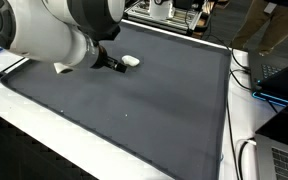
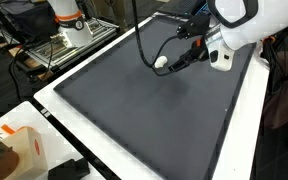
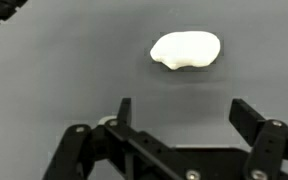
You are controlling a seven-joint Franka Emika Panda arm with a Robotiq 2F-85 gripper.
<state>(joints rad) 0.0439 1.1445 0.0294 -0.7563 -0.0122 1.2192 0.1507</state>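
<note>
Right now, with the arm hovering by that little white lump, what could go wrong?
The white lump sits ahead of the open end effector, not between its fingers, so closing now would probably catch nothing. It lies low on the gray mat; coming down could jam the fingers into the mat or push the lump away. The black cable nearby might snag.

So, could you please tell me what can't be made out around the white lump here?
- White lump: what it is; blurred in the wrist view, too small in both exterior views.
- Gripper: small and dark in both exterior views.
- Its height above the mat: no view shows the gap.
</note>
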